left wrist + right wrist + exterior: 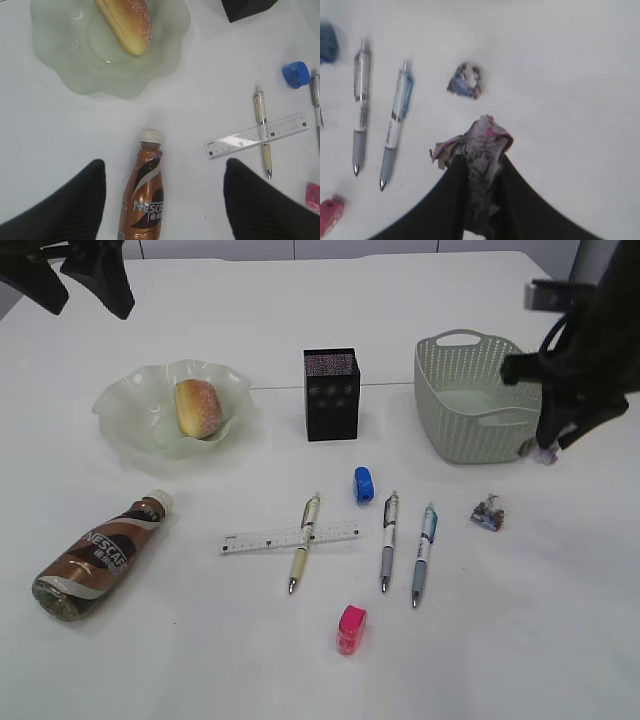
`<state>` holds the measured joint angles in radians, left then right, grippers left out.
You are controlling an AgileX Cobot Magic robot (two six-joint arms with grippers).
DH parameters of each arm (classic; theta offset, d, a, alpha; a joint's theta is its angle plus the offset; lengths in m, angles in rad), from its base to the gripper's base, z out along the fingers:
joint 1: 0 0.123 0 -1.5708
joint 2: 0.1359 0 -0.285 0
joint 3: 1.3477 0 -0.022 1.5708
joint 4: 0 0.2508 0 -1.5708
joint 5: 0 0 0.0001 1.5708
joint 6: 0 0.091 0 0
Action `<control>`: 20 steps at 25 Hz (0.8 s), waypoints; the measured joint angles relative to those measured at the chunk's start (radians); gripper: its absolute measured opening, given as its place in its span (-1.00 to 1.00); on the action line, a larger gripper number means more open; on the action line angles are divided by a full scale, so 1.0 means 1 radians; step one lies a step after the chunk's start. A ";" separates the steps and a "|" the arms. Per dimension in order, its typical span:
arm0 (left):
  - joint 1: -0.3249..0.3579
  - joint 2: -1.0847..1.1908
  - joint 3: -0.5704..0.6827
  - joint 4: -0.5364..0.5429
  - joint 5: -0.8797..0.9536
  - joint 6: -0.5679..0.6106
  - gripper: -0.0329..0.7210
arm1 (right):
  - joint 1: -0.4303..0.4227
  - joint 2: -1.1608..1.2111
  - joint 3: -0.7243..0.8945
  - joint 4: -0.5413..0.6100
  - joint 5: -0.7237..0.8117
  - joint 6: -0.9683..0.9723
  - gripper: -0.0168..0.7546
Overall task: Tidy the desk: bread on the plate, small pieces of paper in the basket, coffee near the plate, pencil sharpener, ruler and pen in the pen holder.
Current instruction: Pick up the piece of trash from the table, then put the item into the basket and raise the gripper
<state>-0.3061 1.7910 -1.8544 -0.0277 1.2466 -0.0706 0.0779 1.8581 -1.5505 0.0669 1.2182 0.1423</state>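
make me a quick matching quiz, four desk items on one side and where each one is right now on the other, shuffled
Items:
1. sugar-dusted bread roll
2. clear plastic ruler
3. brown Nescafe coffee bottle
4. crumpled printed paper scrap

Places:
A. lying on its side on the table
B. pinched in the right gripper
C. in the frilled pale-green glass plate
D. under a cream-barrelled pen

Pairs: 1-C, 2-D, 3-A, 4-B

Exterior slants down frontally; both wrist views look straight down, sharing pens (423,552).

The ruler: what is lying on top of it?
A cream pen lies across the ruler, hiding a narrow strip of its markings. Nothing else rests on it.
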 joint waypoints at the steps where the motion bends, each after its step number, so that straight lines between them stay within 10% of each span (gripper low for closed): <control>1: 0.000 0.000 0.000 0.000 0.000 0.000 0.48 | 0.000 0.002 -0.040 -0.019 0.000 0.002 -0.56; 20: 0.000 0.000 0.000 -0.065 0.000 0.000 0.43 | 0.000 0.158 -0.292 -0.193 -0.390 0.021 -0.56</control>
<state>-0.3061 1.7910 -1.8544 -0.0928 1.2466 -0.0706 0.0779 2.0157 -1.8421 -0.1263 0.8284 0.1630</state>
